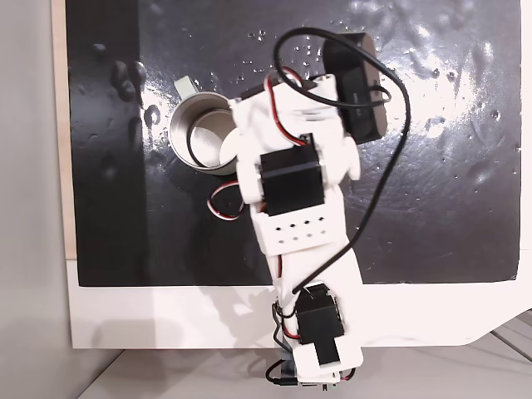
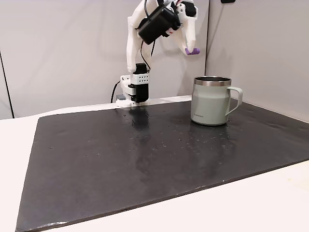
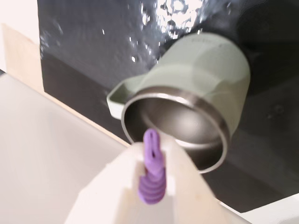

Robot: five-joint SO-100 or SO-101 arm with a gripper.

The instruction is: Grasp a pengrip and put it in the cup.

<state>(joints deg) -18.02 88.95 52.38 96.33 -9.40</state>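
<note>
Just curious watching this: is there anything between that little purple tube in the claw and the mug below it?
Nothing: in a fixed view, only open air separates the pengrip, held in the gripper, from the cup.

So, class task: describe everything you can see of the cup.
The cup is a round, pale grey-green mug with a bare metal rim and a shiny metal inside. A small handle sticks out on its right in a fixed view. It stands upright on the black mat, looks empty, and nothing grips it. The tool, holding the purple pengrip, hangs above its mouth.
</note>
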